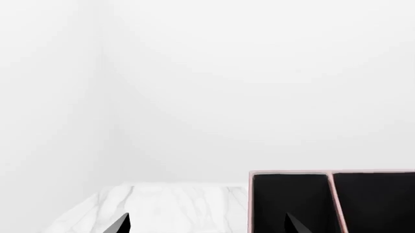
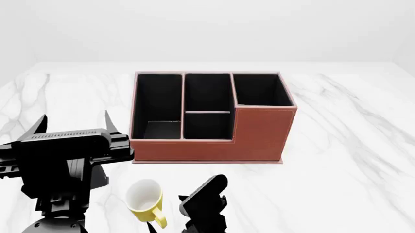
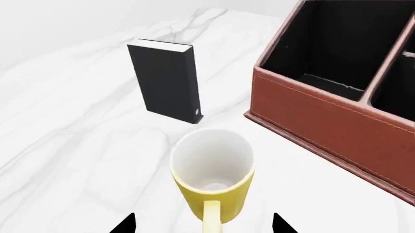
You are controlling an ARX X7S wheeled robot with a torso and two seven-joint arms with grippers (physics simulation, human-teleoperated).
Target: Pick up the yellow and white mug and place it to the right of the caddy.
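The yellow and white mug [image 2: 144, 198] stands upright on the marble table in front of the caddy's left end, with its handle pointing towards the front. The caddy [image 2: 214, 138] is reddish-brown with black-lined compartments, its right section taller. My right gripper [image 2: 202, 200] is low, just right of the mug. In the right wrist view it [image 3: 202, 226] is open, with the mug [image 3: 211, 175] just ahead and its handle between the fingertips, not gripped. My left gripper [image 2: 75, 127] is open and empty, raised left of the caddy. In the left wrist view it [image 1: 207, 225] faces the caddy [image 1: 292, 199].
A small black upright card [image 3: 166, 81] stands on the table beyond the mug, left of the caddy [image 3: 337, 116]; the left arm partly hides it in the head view. White marble table [image 2: 350, 160] extends to the right of the caddy. A white wall is behind.
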